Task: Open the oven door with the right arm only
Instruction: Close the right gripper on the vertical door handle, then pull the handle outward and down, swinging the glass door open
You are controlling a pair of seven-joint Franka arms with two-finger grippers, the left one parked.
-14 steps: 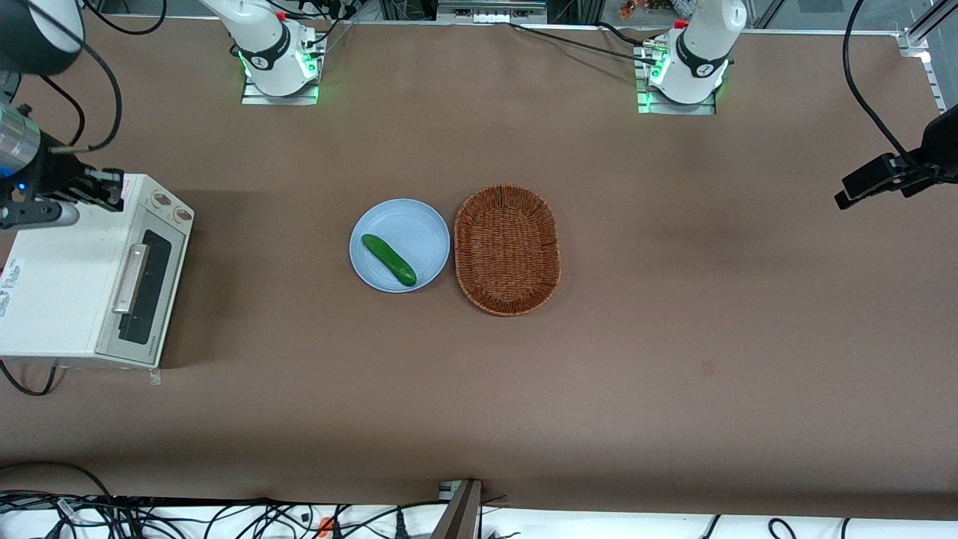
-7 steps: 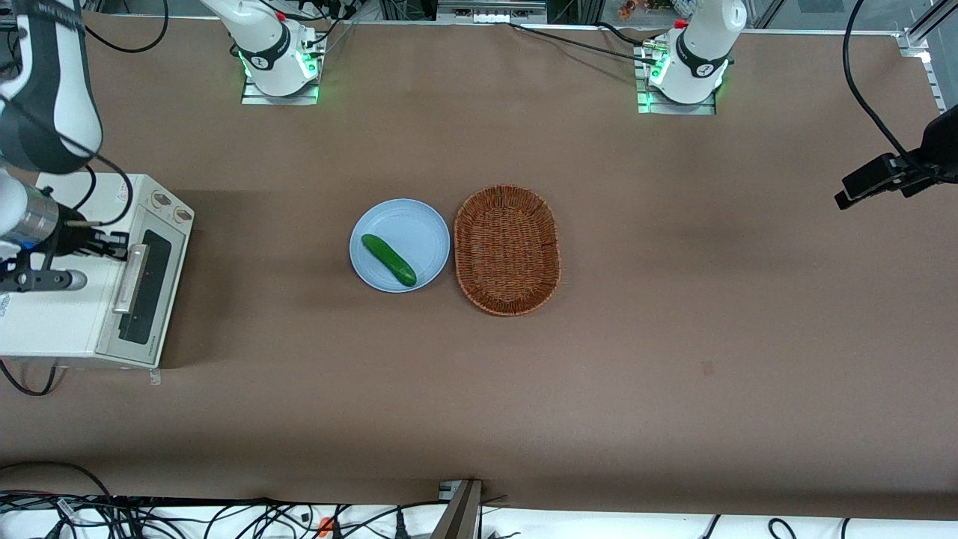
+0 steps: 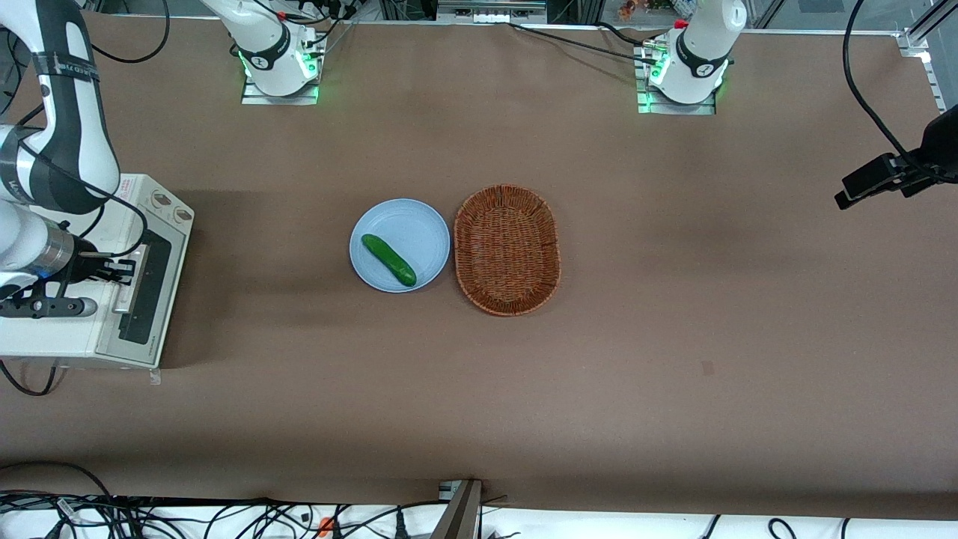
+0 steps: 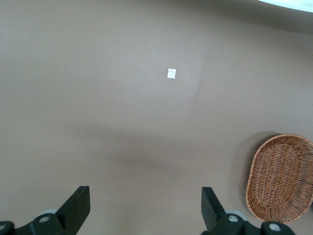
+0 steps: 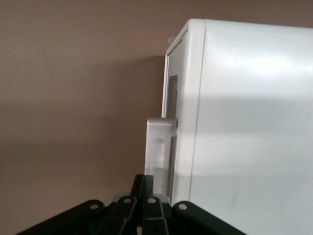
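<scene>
The white oven (image 3: 52,329) stands at the working arm's end of the table, its door (image 3: 153,299) closed. The silver bar handle (image 3: 123,299) runs along the door's upper edge. The right arm (image 3: 67,112) reaches over the oven top. My gripper (image 3: 120,271) sits at the handle's middle, over the oven's front top edge. In the right wrist view the two black fingers (image 5: 145,182) are pressed together with nothing between them, right against the handle (image 5: 160,142), beside the door (image 5: 171,93) and the white oven body (image 5: 244,122).
A blue plate (image 3: 426,224) with a green cucumber (image 3: 388,260) sits mid-table, a wicker basket (image 3: 507,249) beside it. The basket also shows in the left wrist view (image 4: 279,178). The oven's two knobs (image 3: 168,206) lie farther from the front camera than the door.
The right arm swung nearer to the front camera along the oven top. My gripper went from the knob end of the oven to the middle of the door handle.
</scene>
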